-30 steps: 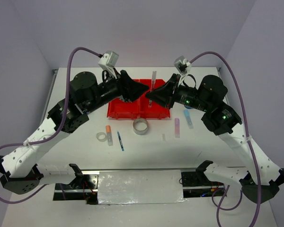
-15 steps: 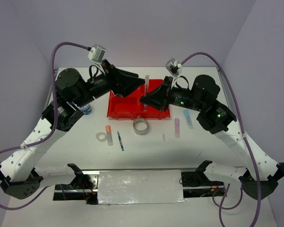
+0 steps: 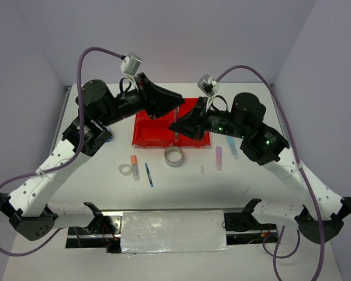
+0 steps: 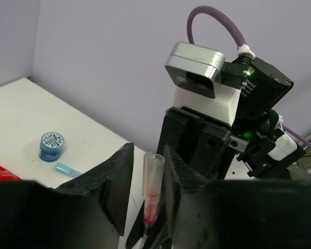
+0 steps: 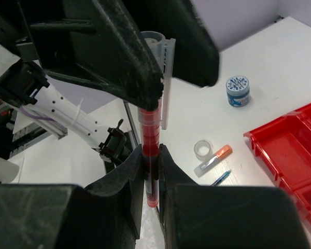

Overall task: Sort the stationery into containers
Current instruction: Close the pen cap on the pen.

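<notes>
A red pen [image 5: 150, 155] with a clear cap stands upright above the red tray [image 3: 152, 137], and my right gripper [image 5: 150, 171] is shut on its lower barrel. My left gripper [image 4: 145, 176] brackets the capped top [image 4: 153, 176]; the cap lies against one finger and a gap shows on the other side, so it is open. In the top view both grippers meet over the tray, left [image 3: 178, 104] and right [image 3: 176, 125]. A silvery tape ring [image 3: 174, 156], a clear tape ring [image 3: 126, 169], an orange stub [image 3: 134, 159] and a blue pen [image 3: 148, 175] lie on the table.
A pink stick [image 3: 219, 158] and a pale blue stick [image 3: 232, 146] lie to the right of the tray. One blue-patterned roll [image 3: 107, 136] sits to the left of the tray under the left arm. Another roll [image 4: 52, 146] shows in the left wrist view.
The right gripper has carried the upright red pen a little left and nearer. The left gripper has swung in over the pen's capped top.
</notes>
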`<state>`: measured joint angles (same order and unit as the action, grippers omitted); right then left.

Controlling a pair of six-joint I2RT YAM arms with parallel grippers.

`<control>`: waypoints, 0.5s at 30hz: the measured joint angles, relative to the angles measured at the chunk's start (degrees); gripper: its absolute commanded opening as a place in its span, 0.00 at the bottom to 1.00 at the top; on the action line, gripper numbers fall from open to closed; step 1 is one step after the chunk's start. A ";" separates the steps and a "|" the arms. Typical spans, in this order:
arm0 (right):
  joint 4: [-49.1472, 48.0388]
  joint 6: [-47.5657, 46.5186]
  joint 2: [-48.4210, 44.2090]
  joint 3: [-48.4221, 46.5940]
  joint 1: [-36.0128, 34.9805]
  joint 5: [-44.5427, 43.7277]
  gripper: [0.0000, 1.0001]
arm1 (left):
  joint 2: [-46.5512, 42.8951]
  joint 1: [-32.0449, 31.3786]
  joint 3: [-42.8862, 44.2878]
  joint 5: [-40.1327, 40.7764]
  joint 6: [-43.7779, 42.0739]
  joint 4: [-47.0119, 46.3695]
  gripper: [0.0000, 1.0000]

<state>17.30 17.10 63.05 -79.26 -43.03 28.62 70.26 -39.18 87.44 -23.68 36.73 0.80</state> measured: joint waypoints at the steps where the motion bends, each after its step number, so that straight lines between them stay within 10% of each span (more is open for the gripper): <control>1: 0.50 -0.09 0.15 -0.07 0.00 -0.39 0.00 | 0.22 0.00 0.00 -0.28 0.11 0.00 0.24; 5: 1.57 -0.26 0.61 -0.46 -0.13 -1.70 0.00 | 0.59 0.02 0.00 -1.05 -0.17 0.11 0.00; 15: 7.50 -0.50 0.52 -1.05 -0.98 -9.81 0.00 | -0.68 0.59 -7.13 -0.33 1.05 -4.63 0.00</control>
<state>24.80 16.60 63.57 -80.31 -44.01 18.81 69.58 -38.59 80.31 -24.01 37.78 -3.84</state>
